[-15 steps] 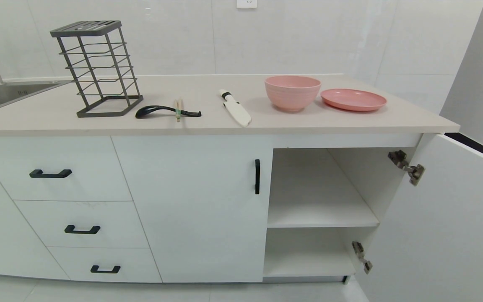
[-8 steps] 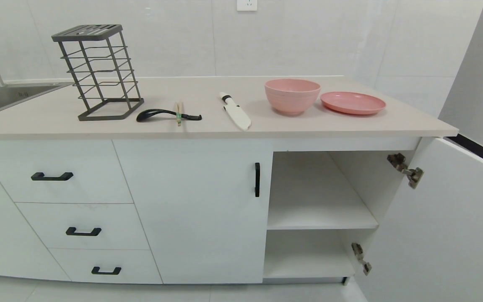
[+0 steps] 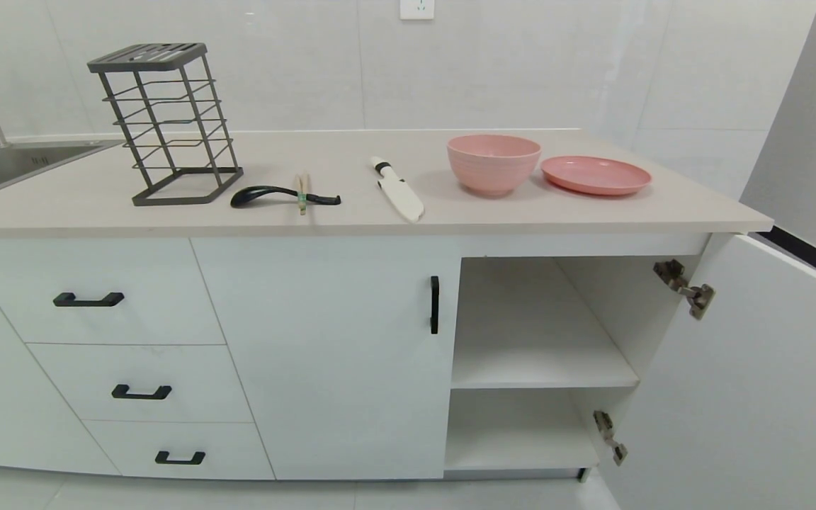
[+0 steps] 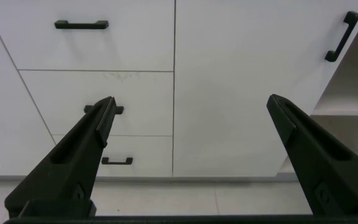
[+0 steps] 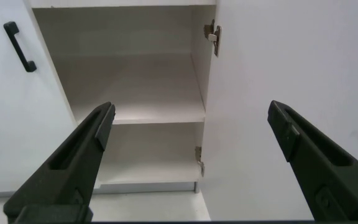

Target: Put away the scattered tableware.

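At the far left a sink (image 3: 4,159) is sitting in the counter (image 3: 351,150). Next to it a dark wire rack (image 3: 165,124) is standing up straight. Then a black spoon (image 3: 261,193) is lying flat, and a pair of chopsticks (image 3: 301,190) is lying across its handle. A white knife (image 3: 399,191) is lying further right, with its tip pointing at the front edge. After that a pink bowl (image 3: 494,161) is sitting upright, and a pink plate (image 3: 596,174) is lying just beside it. Below them the cupboard (image 3: 542,354) is standing open, and its door (image 3: 755,368) is hanging out wide.

The left gripper (image 4: 191,102) is hanging low in front of the drawers (image 4: 98,46), with its fingers spread wide and holding nothing. The right gripper (image 5: 191,109) is facing the open cupboard, also spread wide and holding nothing.

What could go wrong? The knife is lying near the edge, so a bump could knock it off. Lifting the spoon could make the chopsticks roll away. The bowl and plate are sitting so close that grabbing one could push the other. And the wide door is sticking out, so the right arm could hit it.
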Robot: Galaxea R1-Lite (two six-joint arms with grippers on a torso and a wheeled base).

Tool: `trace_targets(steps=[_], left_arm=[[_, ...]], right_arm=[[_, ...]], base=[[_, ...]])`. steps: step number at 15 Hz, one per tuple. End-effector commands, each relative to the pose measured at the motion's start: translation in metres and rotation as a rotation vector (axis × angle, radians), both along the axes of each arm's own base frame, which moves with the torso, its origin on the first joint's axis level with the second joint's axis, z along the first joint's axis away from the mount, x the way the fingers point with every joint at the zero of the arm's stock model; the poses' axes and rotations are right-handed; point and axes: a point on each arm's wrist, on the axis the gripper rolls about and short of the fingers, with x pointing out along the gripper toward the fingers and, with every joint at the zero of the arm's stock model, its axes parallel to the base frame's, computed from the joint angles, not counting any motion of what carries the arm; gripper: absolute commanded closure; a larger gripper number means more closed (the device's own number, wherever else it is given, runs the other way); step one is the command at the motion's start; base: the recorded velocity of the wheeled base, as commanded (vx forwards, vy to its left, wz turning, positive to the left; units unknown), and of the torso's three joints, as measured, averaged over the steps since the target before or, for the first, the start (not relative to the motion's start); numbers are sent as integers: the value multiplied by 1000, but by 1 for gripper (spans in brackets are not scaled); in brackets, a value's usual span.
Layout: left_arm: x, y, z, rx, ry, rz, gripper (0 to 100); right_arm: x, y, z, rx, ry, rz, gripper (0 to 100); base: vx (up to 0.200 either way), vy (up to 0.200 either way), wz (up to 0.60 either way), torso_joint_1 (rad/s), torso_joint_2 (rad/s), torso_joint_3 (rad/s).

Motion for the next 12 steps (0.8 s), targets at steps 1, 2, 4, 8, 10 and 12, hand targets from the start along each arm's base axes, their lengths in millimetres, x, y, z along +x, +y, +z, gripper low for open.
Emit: trace_targets(steps=[1, 2, 4, 8, 10, 12], left_arm=[[0, 0, 0, 0, 1, 0, 0], [0, 0, 0, 0, 1, 0, 0], [0, 0, 0, 0, 1, 0, 0], [0, 0, 0, 0, 1, 0, 0], [0, 0, 0, -2, 1, 0, 0], [0, 0, 0, 0, 1, 0, 0]], right_arm=[[0, 0, 0, -2, -1, 0, 0], [0, 0, 0, -2, -1, 0, 0], [0, 0, 0, 4, 0, -3, 0], [0, 0, 0, 2, 0, -8, 0], [0, 0, 0, 2, 0, -6, 0], [0, 0, 0, 2, 0, -8, 0]], base=[[0, 0, 0, 0, 0, 0], [0, 0, 0, 22, -139, -129], [0, 0, 0, 39, -320, -271], [0, 0, 0, 22, -109, -93], [0, 0, 0, 0, 0, 0], [0, 0, 0, 0, 0, 0]])
